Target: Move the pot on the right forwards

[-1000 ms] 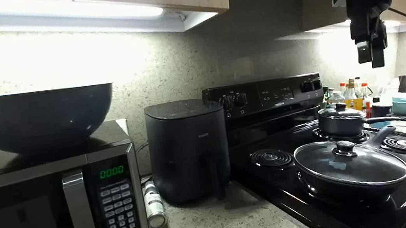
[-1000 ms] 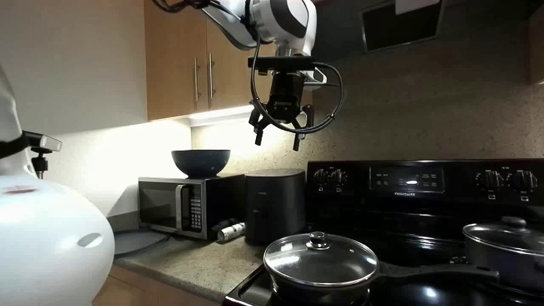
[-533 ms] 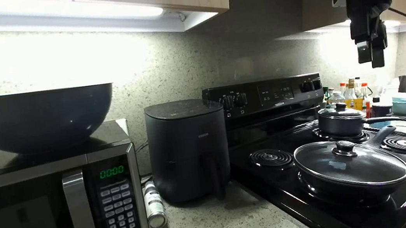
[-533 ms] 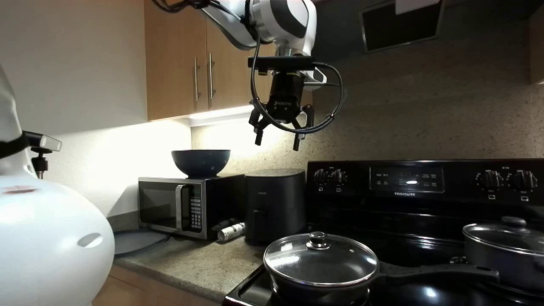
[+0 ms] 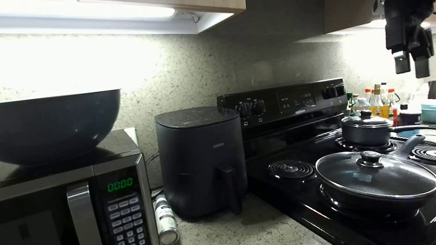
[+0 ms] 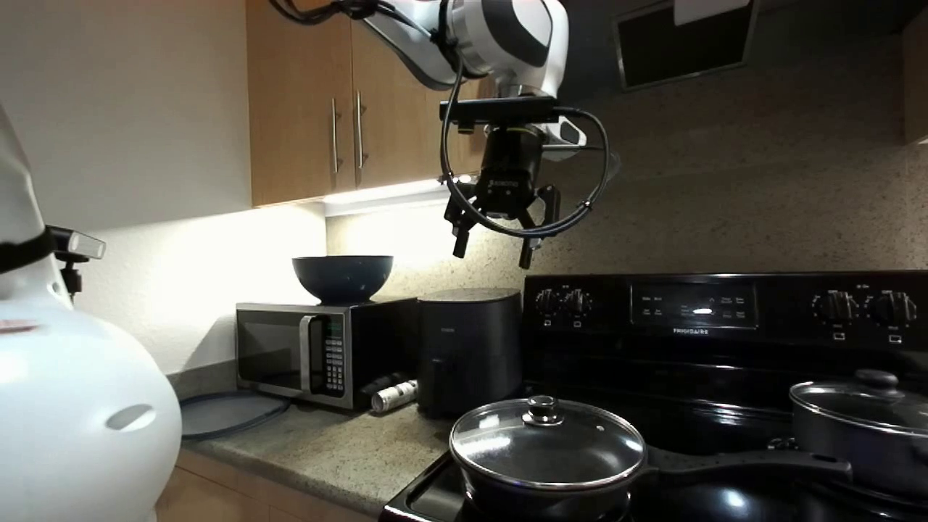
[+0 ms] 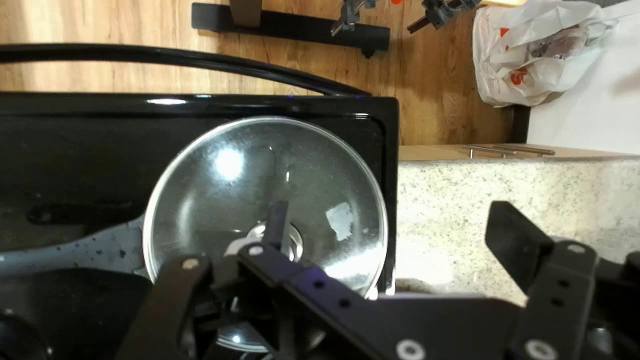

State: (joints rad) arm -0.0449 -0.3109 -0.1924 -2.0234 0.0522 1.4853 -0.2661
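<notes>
The pot (image 5: 366,134) sits lower, well apart from the gripper's (image 6: 493,254) jaws.

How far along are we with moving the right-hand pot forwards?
Done: nothing visible yet; the pot sits lidded on a rear burner. In hand: the open gripper hangs high, apart from the pot, holding nothing. Left: likely lower to the pot, grip it, then move it forwards.

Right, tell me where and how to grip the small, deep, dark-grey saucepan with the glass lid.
Probably its black stick handle, straddled from above: in an exterior view it juts sideways from the saucepan, slim and roughly level, clear of the glass lid.
</notes>
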